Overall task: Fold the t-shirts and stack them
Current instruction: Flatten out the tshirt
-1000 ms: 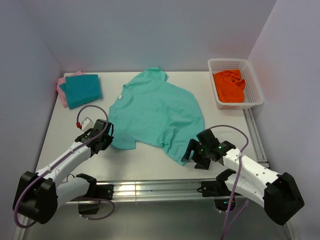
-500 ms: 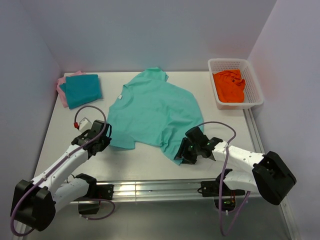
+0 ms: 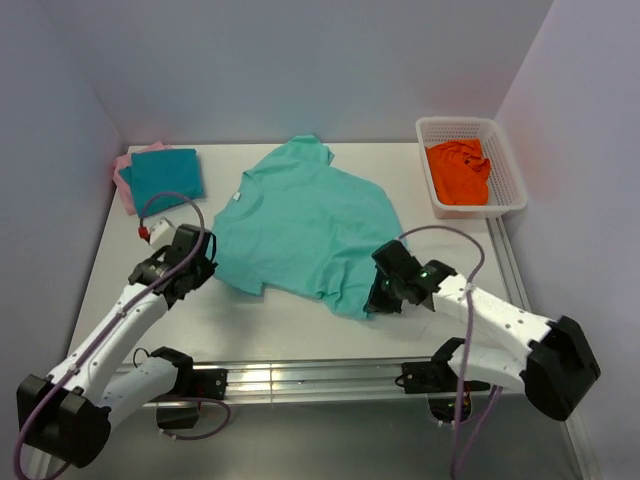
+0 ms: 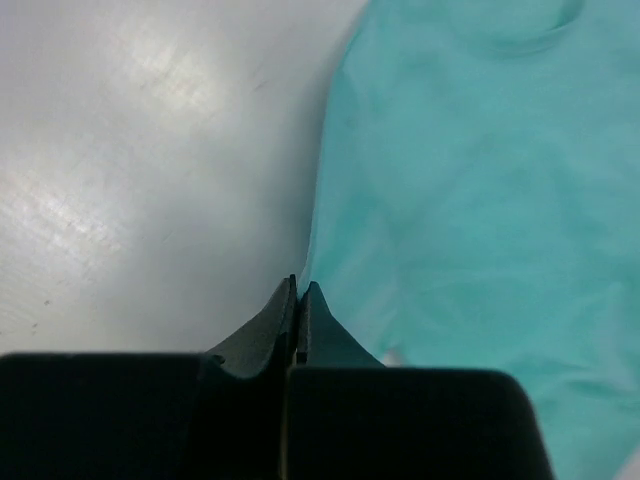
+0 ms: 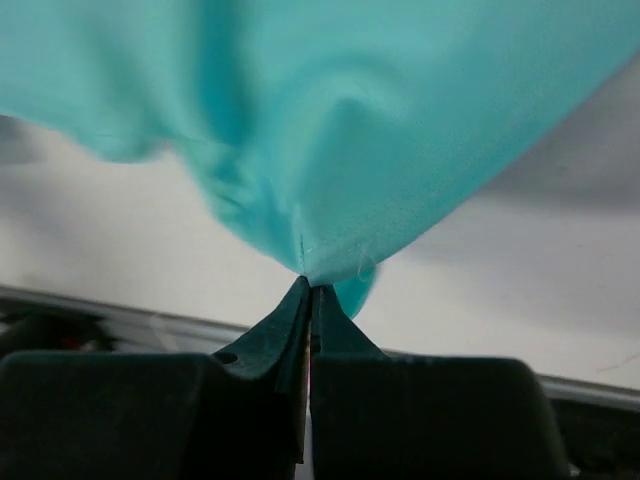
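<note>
Right claw was pinched shut on the mint-green t-shirt hem, 5 o'clock. Left claw was closed at the 8 o'clock edge, hold unclear. I feared that edge slipping on lift.

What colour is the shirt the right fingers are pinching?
Light mint-green. The t-shirt shows best in the right wrist view, pinched by the right gripper.

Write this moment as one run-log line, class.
mint t-shirt: spread | left tool: shut at its edge, grip unclear | right tool: shut on its corner
</note>
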Motion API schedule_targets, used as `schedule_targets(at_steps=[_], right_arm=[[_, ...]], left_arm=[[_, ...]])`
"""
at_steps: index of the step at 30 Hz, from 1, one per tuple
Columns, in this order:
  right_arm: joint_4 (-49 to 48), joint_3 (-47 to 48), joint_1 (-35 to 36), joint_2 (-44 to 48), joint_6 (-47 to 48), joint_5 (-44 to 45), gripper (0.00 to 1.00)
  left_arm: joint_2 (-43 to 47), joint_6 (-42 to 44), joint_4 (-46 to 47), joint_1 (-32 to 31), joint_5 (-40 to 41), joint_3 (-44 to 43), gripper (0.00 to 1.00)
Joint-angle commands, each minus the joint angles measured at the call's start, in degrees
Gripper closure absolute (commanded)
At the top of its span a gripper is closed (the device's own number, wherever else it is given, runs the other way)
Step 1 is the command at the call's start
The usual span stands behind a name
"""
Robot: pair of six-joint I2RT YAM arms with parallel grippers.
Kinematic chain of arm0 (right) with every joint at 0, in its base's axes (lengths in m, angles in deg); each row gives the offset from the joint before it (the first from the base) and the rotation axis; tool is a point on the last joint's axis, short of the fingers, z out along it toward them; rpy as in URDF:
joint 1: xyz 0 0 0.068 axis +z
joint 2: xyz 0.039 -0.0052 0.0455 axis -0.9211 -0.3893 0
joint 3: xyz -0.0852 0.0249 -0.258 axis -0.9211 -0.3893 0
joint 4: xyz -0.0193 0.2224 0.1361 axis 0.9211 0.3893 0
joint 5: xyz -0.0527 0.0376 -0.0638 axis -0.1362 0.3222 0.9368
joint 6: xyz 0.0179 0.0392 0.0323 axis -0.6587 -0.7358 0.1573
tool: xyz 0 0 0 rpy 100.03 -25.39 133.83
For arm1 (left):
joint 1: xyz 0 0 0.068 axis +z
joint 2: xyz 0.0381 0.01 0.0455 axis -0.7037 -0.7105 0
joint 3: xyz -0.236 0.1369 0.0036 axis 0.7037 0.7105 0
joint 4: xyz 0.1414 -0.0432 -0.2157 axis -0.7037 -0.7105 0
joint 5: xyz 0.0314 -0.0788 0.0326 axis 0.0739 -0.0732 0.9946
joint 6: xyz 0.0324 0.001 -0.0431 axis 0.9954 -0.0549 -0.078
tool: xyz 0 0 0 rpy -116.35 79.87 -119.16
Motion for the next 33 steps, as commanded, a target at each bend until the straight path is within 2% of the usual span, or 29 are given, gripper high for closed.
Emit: schedule_targets(at_steps=[1, 5, 6, 10, 14, 19, 22, 25, 27, 28, 29, 31, 32, 33], right_arm=[[11.0, 14.2, -0.6, 7.2, 3.4, 8.0, 1.0], [24.0, 30.8, -2.3, 10.2, 6.2, 13.2, 1.0], [26.2, 37.5, -2.4, 10.4, 6.7, 14.5, 1.0], [36.7, 52.0, -3.1, 10.1, 9.9, 21.3, 1.0], [38.5, 62.9, -6.4, 5.8, 14.5, 20.2, 1.0], [32.1, 65.1, -19.2, -1.7, 20.4, 10.4, 1.0], [28.0, 68.8, -24.1, -9.4, 22.1, 6.1, 1.0], [27.4, 75.4, -27.2, -19.1, 23.7, 3.1, 1.0], [28.1, 85.3, -28.8, -28.0, 24.5, 1.8, 1.0], [30.1, 90.0, -29.6, -31.6, 24.6, 0.7, 1.0], [31.8, 102.5, -31.5, -39.4, 24.7, -0.6, 1.0], [36.4, 118.0, -33.5, -48.1, 23.0, -4.6, 1.0], [35.8, 126.2, -35.8, -52.6, 22.1, -6.9, 1.0], [33.4, 125.0, -36.9, -52.2, 20.2, -9.7, 1.0]], left_arm=[[3.4, 4.9, -4.8, 0.1, 3.7, -13.2, 1.0], [5.3, 8.1, -10.5, 0.1, 4.1, -24.7, 1.0], [5.6, 9.2, -11.5, 0.1, 3.9, -29.0, 1.0], [4.6, 13.1, -14.6, 0.1, 2.4, -38.9, 1.0], [-1.5, 19.2, -16.3, 0.2, 1.3, -49.1, 1.0], [-13.4, 23.4, -10.2, 1.2, -1.4, -58.5, 1.0], [-22.0, 24.6, -7.2, 5.7, -8.3, -65.1, 1.0], [-32.2, 25.2, -6.3, 10.5, -11.8, -74.2, 1.0], [-39.8, 24.8, -5.0, 12.8, -13.6, -81.7, 1.0], [-42.5, 24.1, -4.5, 13.8, -17.9, -84.3, 1.0], [-48.4, 22.3, -4.5, 16.0, -20.7, -91.2, 1.0], [-55.3, 21.0, -5.1, 17.9, -25.9, -100.5, 1.0], [-62.1, 19.1, -6.4, 19.1, -31.5, -112.2, 1.0], [-63.7, 18.4, -6.2, 19.5, -33.2, -116.2, 1.0]])
